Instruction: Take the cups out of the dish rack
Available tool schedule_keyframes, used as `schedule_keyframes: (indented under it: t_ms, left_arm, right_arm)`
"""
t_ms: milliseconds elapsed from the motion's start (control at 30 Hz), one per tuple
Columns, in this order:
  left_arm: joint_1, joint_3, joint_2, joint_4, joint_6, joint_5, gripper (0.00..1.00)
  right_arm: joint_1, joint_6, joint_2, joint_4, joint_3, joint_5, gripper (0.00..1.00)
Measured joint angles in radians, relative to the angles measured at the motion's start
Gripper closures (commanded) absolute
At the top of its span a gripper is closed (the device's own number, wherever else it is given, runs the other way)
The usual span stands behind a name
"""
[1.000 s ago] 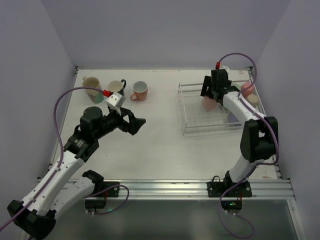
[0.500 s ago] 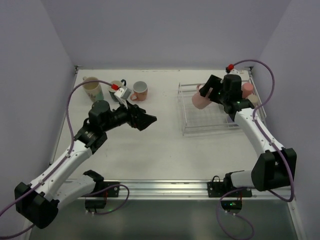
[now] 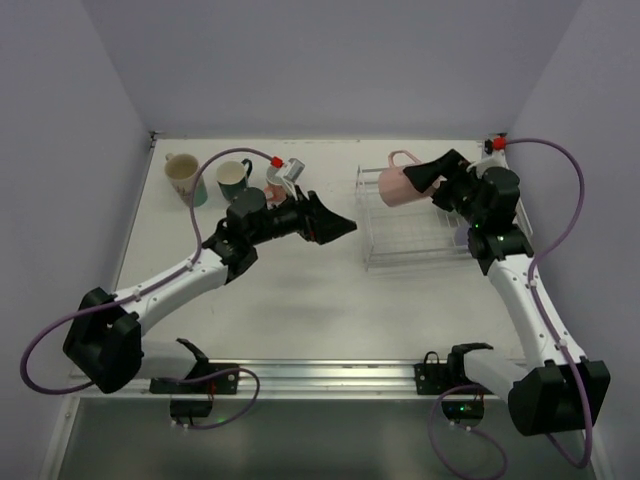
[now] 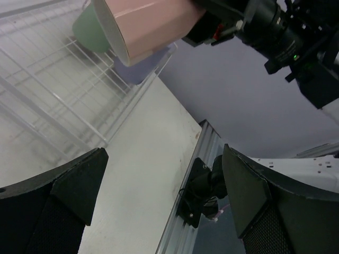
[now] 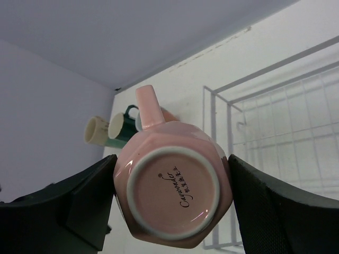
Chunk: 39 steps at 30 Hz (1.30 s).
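My right gripper (image 3: 415, 180) is shut on a pink mug (image 3: 391, 187), held on its side above the left end of the dish rack (image 3: 410, 242). In the right wrist view the pink mug's (image 5: 172, 190) base faces the camera, with a finger on each side. My left gripper (image 3: 335, 228) is open and empty, reaching toward the rack just left of it. From the left wrist view the pink mug (image 4: 143, 26) hangs over the rack (image 4: 53, 100), where a mint green cup (image 4: 86, 30) and a lavender cup (image 4: 142, 70) sit.
A cream cup (image 3: 182, 172) and a dark green mug (image 3: 233, 180) stand at the table's back left. A salmon cup (image 3: 275, 190) beside them is mostly hidden by my left arm. The table's front rail (image 4: 183, 211) runs below my left fingers.
The right gripper has lifted the pink mug out of the rack and carried it up and left. The left arm has swung right toward the rack, its jaws staying open.
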Motion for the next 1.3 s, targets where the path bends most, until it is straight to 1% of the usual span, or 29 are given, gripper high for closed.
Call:
schedule_keyframes:
  t_ms: [133,300,433,567,600,733,800,833,900,967,1033,1133,1167,1233,1267,1300]
  left_arm:
    - [-0.019,0.061,0.085,0.078,-0.042,-0.011,0.04]
    - [-0.031,0.133,0.177,0.143,-0.074,-0.025,0.04]
    - [-0.032,0.146,0.227,0.196,-0.102,-0.026,0.05]
    - [-0.036,0.146,0.265,0.246,-0.142,-0.019,0.09]
    - [-0.038,0.147,0.273,0.259,-0.151,-0.017,0.12]
    - [-0.048,0.148,0.292,0.304,-0.185,0.0,0.2]
    - [-0.052,0.149,0.294,0.322,-0.202,0.009,0.26]
    - [-0.054,0.151,0.294,0.33,-0.206,0.012,0.27]
    - [-0.057,0.152,0.294,0.348,-0.214,0.015,0.35]
    - [-0.06,0.153,0.293,0.36,-0.218,0.019,0.4]
    - [-0.063,0.153,0.294,0.367,-0.221,0.021,0.42]
    - [-0.068,0.155,0.294,0.377,-0.233,0.028,0.51]
    - [-0.07,0.156,0.294,0.382,-0.237,0.03,0.56]
    - [-0.07,0.156,0.299,0.393,-0.242,0.031,0.62]
    - [-0.07,0.156,0.304,0.403,-0.248,0.031,0.72]
    - [-0.07,0.156,0.309,0.414,-0.259,0.031,0.77]
  right_arm:
    - [0.001,0.072,-0.061,0.086,-0.077,-0.088,0.71]
    - [0.001,0.148,-0.097,0.166,-0.138,-0.178,0.71]
    - [0.001,0.192,-0.115,0.229,-0.172,-0.234,0.7]
    - [0.001,0.225,-0.114,0.283,-0.19,-0.281,0.7]
    - [0.001,0.23,-0.114,0.294,-0.193,-0.288,0.7]
    - [0.001,0.248,-0.105,0.332,-0.202,-0.315,0.7]
    - [0.001,0.253,-0.1,0.349,-0.206,-0.323,0.7]
    - [0.001,0.254,-0.099,0.352,-0.209,-0.325,0.7]
    - [0.001,0.256,-0.099,0.356,-0.216,-0.329,0.7]
    - [0.001,0.256,-0.099,0.356,-0.221,-0.33,0.7]
    - [0.001,0.257,-0.098,0.359,-0.224,-0.329,0.7]
    - [0.001,0.263,-0.097,0.371,-0.229,-0.334,0.7]
    - [0.001,0.27,-0.093,0.382,-0.232,-0.338,0.7]
    - [0.0,0.291,-0.084,0.411,-0.235,-0.352,0.7]
    - [-0.001,0.298,-0.078,0.427,-0.235,-0.356,0.7]
    - [-0.001,0.308,-0.072,0.446,-0.238,-0.359,0.7]
